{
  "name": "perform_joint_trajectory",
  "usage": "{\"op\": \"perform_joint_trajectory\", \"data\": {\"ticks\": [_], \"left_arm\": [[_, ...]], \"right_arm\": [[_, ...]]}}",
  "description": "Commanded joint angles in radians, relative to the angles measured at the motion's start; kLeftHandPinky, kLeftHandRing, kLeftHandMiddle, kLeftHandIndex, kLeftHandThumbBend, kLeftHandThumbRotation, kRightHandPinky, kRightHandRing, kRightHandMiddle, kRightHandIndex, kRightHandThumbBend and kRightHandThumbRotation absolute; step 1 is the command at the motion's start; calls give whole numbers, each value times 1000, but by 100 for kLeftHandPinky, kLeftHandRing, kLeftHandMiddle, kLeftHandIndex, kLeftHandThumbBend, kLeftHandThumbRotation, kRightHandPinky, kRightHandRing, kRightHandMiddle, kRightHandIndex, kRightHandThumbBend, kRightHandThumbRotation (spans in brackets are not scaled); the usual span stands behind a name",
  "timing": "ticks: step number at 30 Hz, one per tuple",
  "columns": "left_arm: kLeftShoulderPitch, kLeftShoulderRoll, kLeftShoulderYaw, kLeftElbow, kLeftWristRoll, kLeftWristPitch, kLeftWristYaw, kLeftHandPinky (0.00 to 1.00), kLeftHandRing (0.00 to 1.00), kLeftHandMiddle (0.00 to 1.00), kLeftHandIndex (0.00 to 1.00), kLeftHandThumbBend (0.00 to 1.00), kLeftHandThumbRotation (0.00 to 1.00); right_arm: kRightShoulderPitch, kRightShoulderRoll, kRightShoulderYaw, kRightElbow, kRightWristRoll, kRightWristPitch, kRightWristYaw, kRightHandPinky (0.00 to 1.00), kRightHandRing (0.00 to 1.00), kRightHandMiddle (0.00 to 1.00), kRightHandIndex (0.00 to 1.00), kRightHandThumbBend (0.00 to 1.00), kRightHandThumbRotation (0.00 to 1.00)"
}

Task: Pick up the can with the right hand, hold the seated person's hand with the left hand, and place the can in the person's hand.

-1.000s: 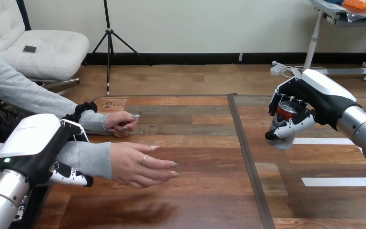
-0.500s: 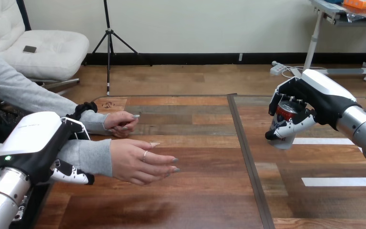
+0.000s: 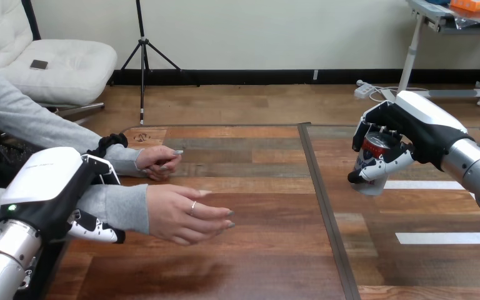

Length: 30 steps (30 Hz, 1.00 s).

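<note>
Gripping the can in its curled fingers, the robot's right hand hovers above the surface near its right edge, toward the far side. The can is pale with a red band near its top, tilted a little, and lifted clear of the wood. At the near left corner, the left hand wraps the person's forearm just behind the wrist, over a grey sleeve: the thumb lies along the near side and the fingers reach over the far side. The person's hand reaches from that sleeve toward the middle of the surface, fingers stretched, empty, its back showing, so the palm is not turned up. The person's other hand rests loosely curled nearer the far left edge. The pick-up looks done, and the left-hand hold looks made, though on the forearm rather than the hand itself. What remains is the handover: the can and the waiting hand are well apart, so the right arm must carry the can across and release it into the person's palm.
</note>
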Motion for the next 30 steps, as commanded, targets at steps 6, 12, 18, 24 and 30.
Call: {"op": "perform_joint_trajectory", "data": {"ticks": [6,12,18,24,30], "left_arm": [[-58,-5,22,-64,-2,-21,23,30,36,43,45,87,0],[-59,-5,21,-60,5,-17,24,28,34,42,44,85,0],[-59,-5,21,-55,3,-24,28,27,33,41,44,85,0],[-58,-5,22,-57,2,-24,28,27,32,41,44,85,0],[-56,-6,24,-59,1,-23,28,27,32,41,43,85,0]], "right_arm": [[-37,-25,-26,-30,15,-25,-15,34,37,41,42,76,0],[-37,-26,-26,-28,16,-26,-12,34,37,41,42,75,0],[-37,-25,-28,-28,18,-24,-10,34,38,42,42,75,0],[-36,-26,-28,-27,18,-27,-12,35,38,42,43,75,0],[-37,-26,-27,-27,15,-25,-15,35,38,42,43,75,0]]}}
